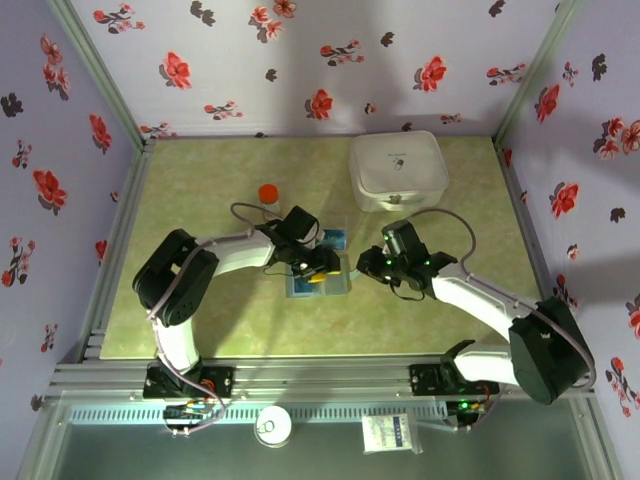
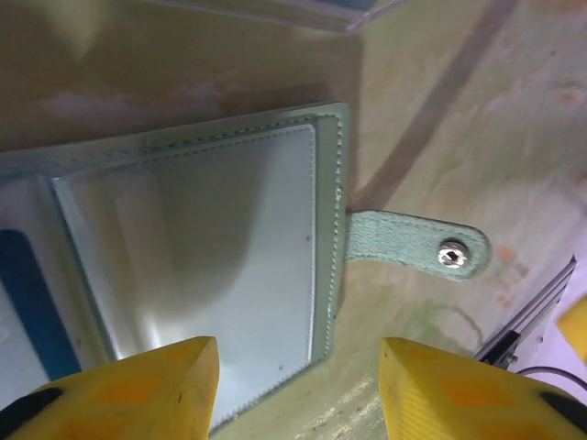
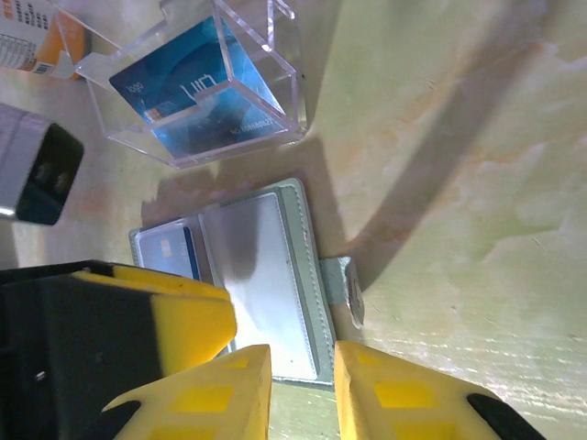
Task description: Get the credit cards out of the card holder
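The card holder (image 2: 229, 247) lies open and flat on the table, a grey-blue wallet (image 3: 275, 284) with clear sleeves and a snap strap (image 2: 431, 247). A blue credit card (image 2: 32, 312) sits in its far sleeve (image 3: 183, 252); the nearer sleeve looks empty. Another blue card (image 3: 202, 87) lies in a clear box (image 1: 335, 238) just behind the wallet (image 1: 338, 285). My left gripper (image 2: 298, 394) hangs open right above the wallet, one finger over the clear sleeve, the other over bare table. My right gripper (image 3: 303, 394) stands open with a narrow gap at the wallet's strap-side corner, close beside the left gripper (image 1: 320, 268).
A large white rounded box (image 1: 398, 170) stands at the back right. A small red-capped object (image 1: 268, 193) sits behind the left arm. Flowered walls close in the green table (image 1: 200, 320) on three sides. The two grippers are a little way apart, only the left one over the wallet.
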`<act>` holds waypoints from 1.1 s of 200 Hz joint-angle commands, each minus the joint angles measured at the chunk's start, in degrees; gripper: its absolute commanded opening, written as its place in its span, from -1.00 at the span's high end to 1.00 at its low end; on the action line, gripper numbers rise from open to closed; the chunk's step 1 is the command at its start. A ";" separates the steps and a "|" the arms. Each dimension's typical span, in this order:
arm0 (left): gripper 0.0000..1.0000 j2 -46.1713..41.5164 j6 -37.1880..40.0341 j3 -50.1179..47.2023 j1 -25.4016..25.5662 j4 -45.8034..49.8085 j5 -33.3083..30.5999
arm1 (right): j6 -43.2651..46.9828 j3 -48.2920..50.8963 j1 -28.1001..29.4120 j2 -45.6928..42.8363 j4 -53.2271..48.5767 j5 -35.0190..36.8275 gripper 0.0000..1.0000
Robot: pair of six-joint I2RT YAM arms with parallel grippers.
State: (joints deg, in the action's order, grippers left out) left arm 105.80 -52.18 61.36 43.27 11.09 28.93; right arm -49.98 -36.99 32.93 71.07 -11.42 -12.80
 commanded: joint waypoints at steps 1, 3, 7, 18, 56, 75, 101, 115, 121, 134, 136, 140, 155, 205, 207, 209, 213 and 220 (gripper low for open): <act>0.01 0.90 0.39 2.47 0.50 -1.51 2.01 | 0.25 0.44 -0.23 -2.13 -2.72 1.72 0.48; 0.01 0.79 0.39 2.56 0.50 -1.51 2.01 | 0.17 0.50 -0.23 -2.22 -2.73 1.72 0.48; 0.01 0.69 0.54 2.69 0.50 -1.44 2.01 | 0.00 0.52 -0.23 -2.30 -2.73 1.67 0.48; 0.00 0.06 0.84 2.72 0.46 -1.47 2.03 | -0.29 0.79 -0.18 -2.35 -2.23 1.23 0.48; 0.03 -4.26 2.29 0.10 -0.87 -0.71 0.22 | -1.09 -0.51 0.72 0.85 0.84 -1.29 0.50; 0.08 -6.80 3.00 -2.14 -2.46 -0.20 -0.73 | -0.63 -2.62 2.44 4.11 1.55 -2.03 0.50; 0.17 -11.14 3.91 -6.17 -5.02 0.53 -2.39 | -0.01 -6.19 5.21 9.75 2.82 -2.98 0.50; 0.24 -13.47 4.12 -8.71 -6.75 0.77 -2.97 | 0.05 -8.03 6.43 13.26 4.13 -4.24 0.49; 0.27 -14.40 4.18 -9.91 -7.61 0.73 -3.16 | 0.05 -9.07 6.97 14.87 4.65 -4.91 0.49; 0.33 -16.29 4.04 -12.59 -9.44 0.52 -3.21 | 0.18 -11.19 7.96 17.93 5.52 -6.27 0.49; 0.34 -16.47 4.02 -12.98 -9.65 0.44 -3.14 | 0.26 -11.57 8.19 18.37 5.71 -6.45 0.49; 0.36 -17.06 4.04 -13.68 -10.17 0.36 -3.18 | 0.35 -12.23 8.56 19.08 5.92 -6.79 0.49; 0.42 -18.19 4.13 -15.84 -11.56 0.14 -2.92 | 0.83 -14.81 9.48 22.01 6.32 -8.05 0.49; 0.59 -15.79 5.17 -17.33 -12.82 -1.36 -0.96 | 1.39 -18.22 10.14 27.43 5.96 -10.04 0.49; 0.60 -15.60 5.16 -17.33 -12.80 -1.61 -0.80 | 1.43 -18.25 10.14 27.53 5.88 -10.09 0.49; 0.60 -15.37 5.16 -17.29 -12.78 -1.82 -0.74 | 1.50 -18.34 10.20 27.66 5.82 -10.14 0.49; 0.61 -14.94 5.09 -17.33 -12.83 -2.26 -0.42 | 1.53 -18.42 10.21 27.76 5.72 -10.19 0.48; 0.62 -14.14 4.94 -17.33 -12.86 -2.99 0.09 | 1.46 -18.41 10.22 28.10 5.68 -10.33 0.47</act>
State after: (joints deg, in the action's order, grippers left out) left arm 89.12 -48.73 44.45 30.83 10.48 27.07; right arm -49.47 -53.95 42.81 97.78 -5.39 -21.47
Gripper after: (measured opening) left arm 0.200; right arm 0.257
